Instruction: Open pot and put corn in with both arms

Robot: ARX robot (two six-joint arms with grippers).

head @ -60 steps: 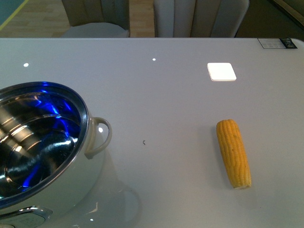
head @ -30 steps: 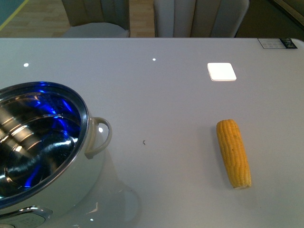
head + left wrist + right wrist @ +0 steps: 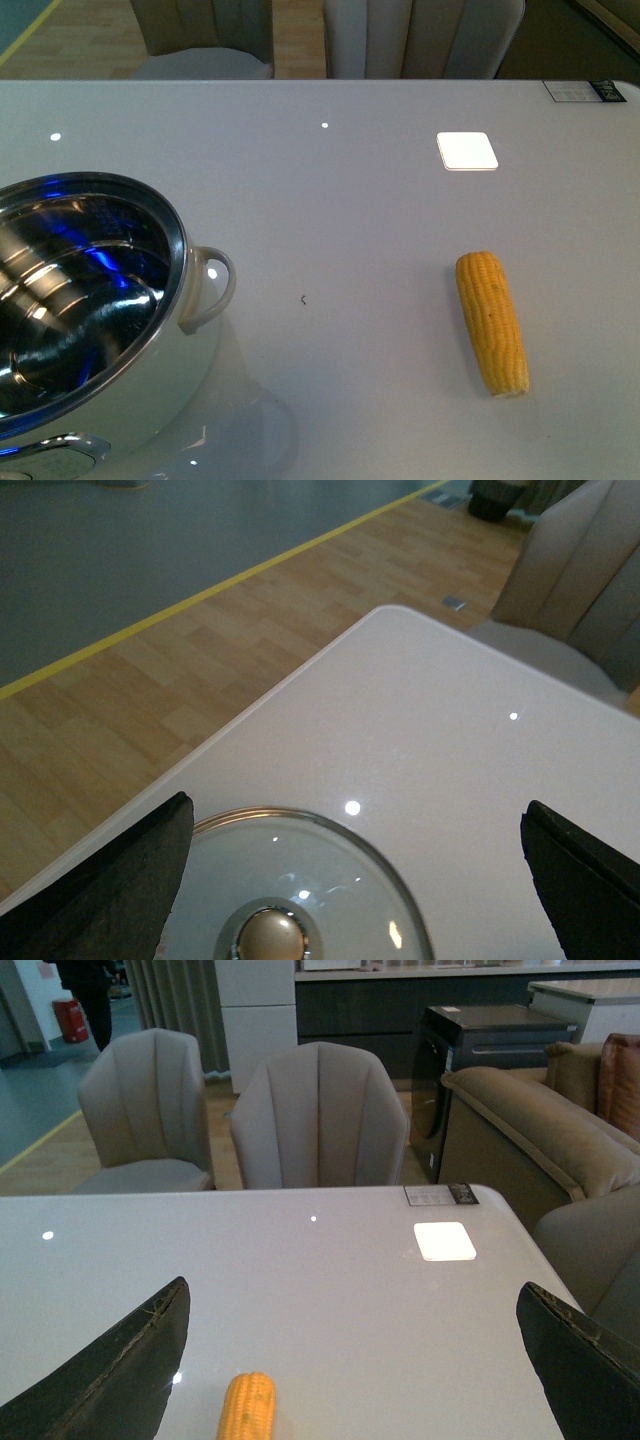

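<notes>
Standing uncovered at the near left of the white table point(image 3: 350, 220), the one pot point(image 3: 178, 252) showed a shiny steel inside with blue and white reflections and nothing lying in it. One of its white loop handles point(image 3: 212, 287) faced the middle of the table. The single corn cob point(image 3: 492, 322) lay on the bare table top well to the right of the pot. It lay lengthwise, with its far end rounded and its near end cut flat, and nothing touched it. A tiny dark speck point(image 3: 303, 299) sat on the table between pot and cob.

Neither arm appeared in the front view. In the left wrist view the left gripper point(image 3: 355, 815) had its two black fingers point(image 3: 110, 880) spread wide and held nothing. Below it one glass lid point(image 3: 330, 855) with a round metal knob point(image 3: 270, 937) lay flat on the table, close to the table's edge, with wooden floor point(image 3: 150, 680) beyond.

In the right wrist view the right gripper point(image 3: 350, 1300) was likewise wide apart and empty. The tip of the cob point(image 3: 248, 1407) showed on the table between its fingers point(image 3: 110, 1365) and below them, not touched by either. Two grey chairs point(image 3: 320, 1115) stood at the far side of the table. One bright square reflection point(image 3: 444, 1241) and one small label point(image 3: 441, 1194) showed near the far right corner.
</notes>
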